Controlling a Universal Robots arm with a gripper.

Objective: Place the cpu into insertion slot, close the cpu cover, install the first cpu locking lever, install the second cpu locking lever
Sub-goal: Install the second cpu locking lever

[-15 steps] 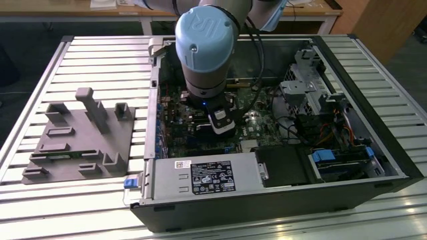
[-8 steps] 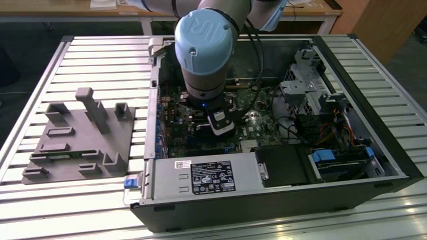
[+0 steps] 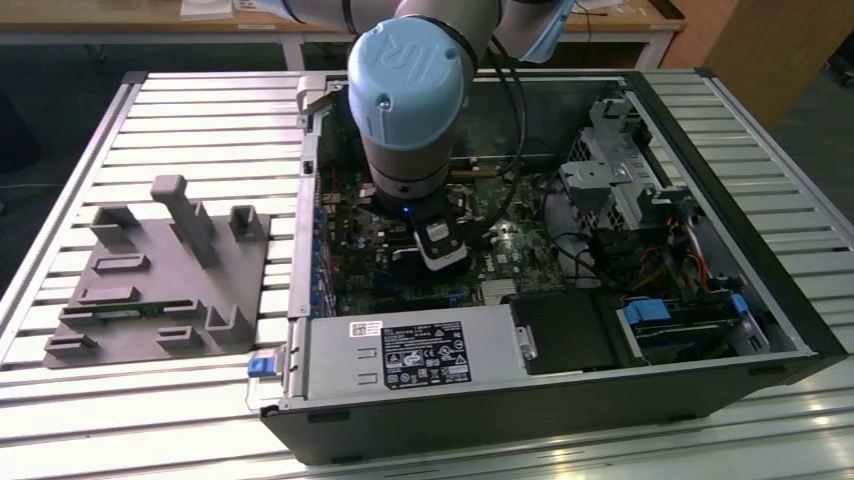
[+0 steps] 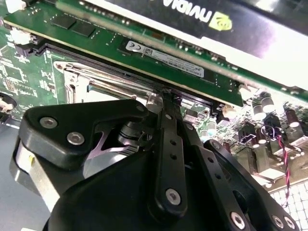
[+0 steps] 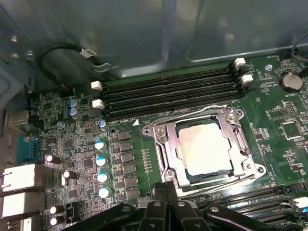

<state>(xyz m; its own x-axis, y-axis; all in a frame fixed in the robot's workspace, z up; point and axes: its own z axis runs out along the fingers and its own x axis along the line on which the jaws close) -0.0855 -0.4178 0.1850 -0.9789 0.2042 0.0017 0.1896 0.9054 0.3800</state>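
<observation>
The cpu [image 5: 206, 148] sits in its socket with the cpu cover [image 5: 163, 144] closed around it. The gripper [image 5: 166, 190] stands just beside the socket's edge — fingers pressed together, holding nothing. RAM slots [image 5: 168, 91] border the far side. In the exterior view the arm [image 3: 407, 110] hides the socket.

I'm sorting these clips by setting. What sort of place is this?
Probably a robotics lab or test workshop, not a home. An open computer case lies on a slatted metal table, beside a grey fixture block, and the arm's gripper hangs by the cpu under its cover.
</observation>
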